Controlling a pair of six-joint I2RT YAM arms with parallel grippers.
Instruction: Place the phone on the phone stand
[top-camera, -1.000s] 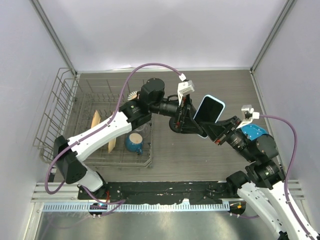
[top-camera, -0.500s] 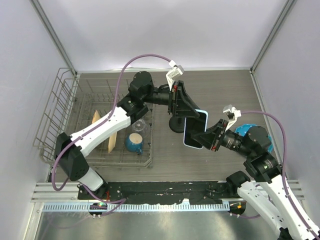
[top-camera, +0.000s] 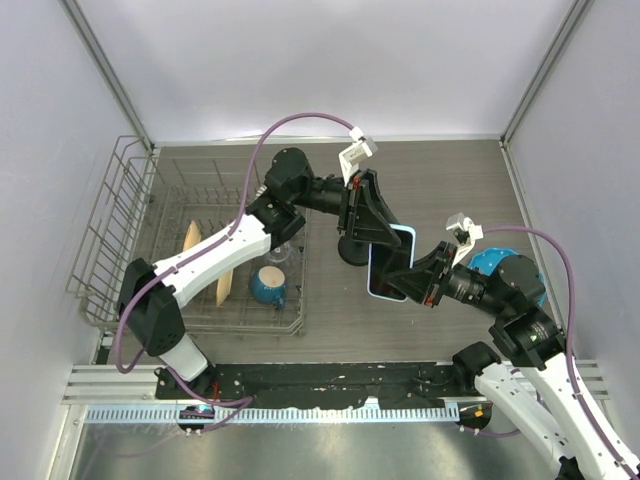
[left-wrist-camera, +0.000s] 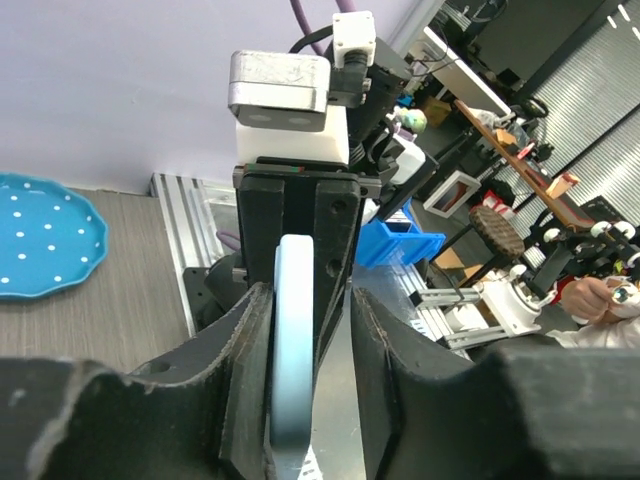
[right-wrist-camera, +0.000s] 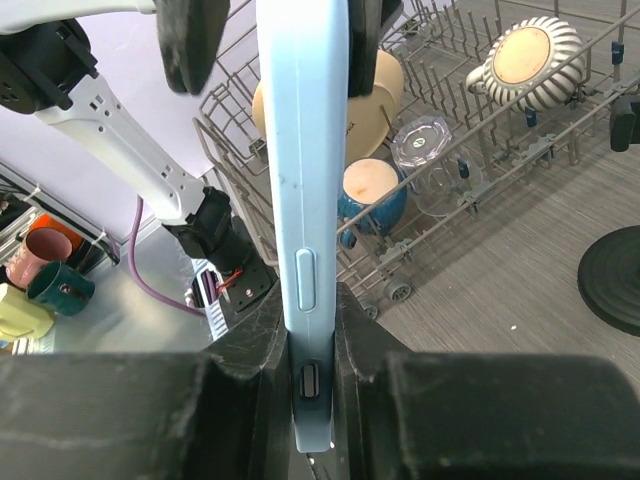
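At centre frame in the overhead view, the right claw (right-wrist-camera: 312, 345) is clamped on the lower end of the phone (top-camera: 389, 262), holding it screen up just right of the phone stand (top-camera: 350, 251). The left claw (left-wrist-camera: 305, 310) straddles the top end with its fingers apart. If the right lets go before the left closes, I reckon the phone drops to the desk (top-camera: 450, 180) or clips the stand. I count one phone, one stand, two claws, one dotted blue plate (left-wrist-camera: 40, 235) and one wire rack (top-camera: 120, 230).

Bare counter (top-camera: 450, 180) lies open at upper right; the dish rack (top-camera: 130, 230) fills the left, and the phone stand (top-camera: 348, 252) blocks the centre.
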